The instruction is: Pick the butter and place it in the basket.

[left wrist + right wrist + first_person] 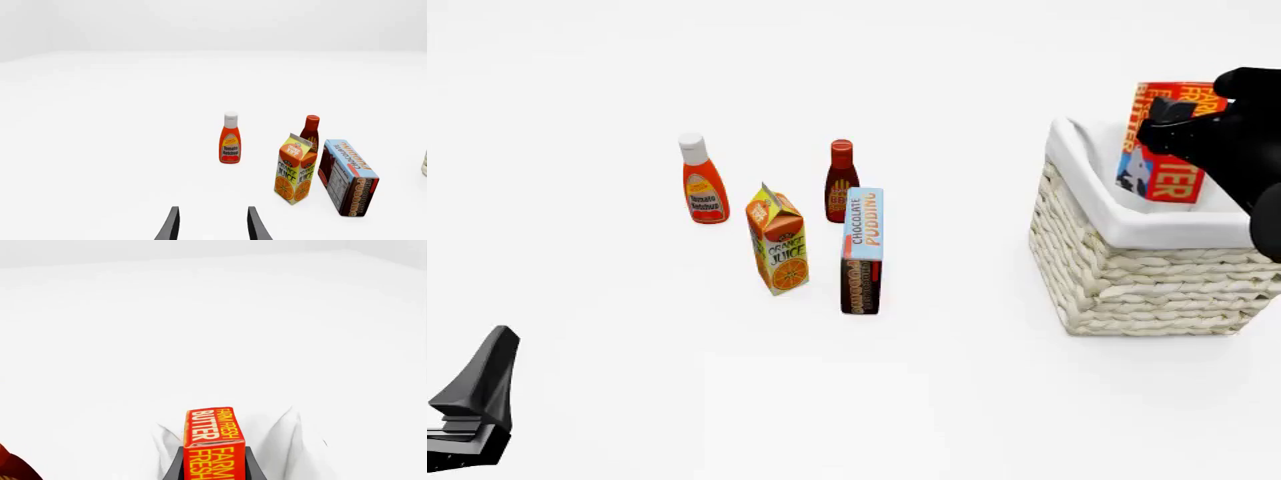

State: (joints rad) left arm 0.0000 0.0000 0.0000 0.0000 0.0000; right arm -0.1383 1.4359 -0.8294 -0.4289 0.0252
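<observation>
Two pincers show, and only the right pincer (208, 467) carries anything: its jaws are closed on the butter (1165, 148), one dark finger pressed against each long side of the carton in the right wrist view. In the front view the carton stands on end, tilted a little, its upper half above the rim and its lower end down inside the basket (1094, 260), near the far right part of the opening. Whether it touches the lining cannot be told. The white lining folds over the rim just beneath the pincer, and the woven wall stands on the counter (961, 400) below it.

Well away to the left of that pincer stands a loose group of groceries. Nearest to it is the pudding box (862, 250), standing on a long narrow side. Just beyond that is the juice carton (777, 240), close beside the box but apart from it. Behind these two stands a dark red bottle (842, 180), and farthest off is the ketchup (702, 180).

The left pincer (212, 225) hangs low over bare counter at the near left, its jaws parted with nothing between them. From it the ketchup stands straight ahead, and the juice carton, dark bottle and pudding box lie ahead and off to its right.
</observation>
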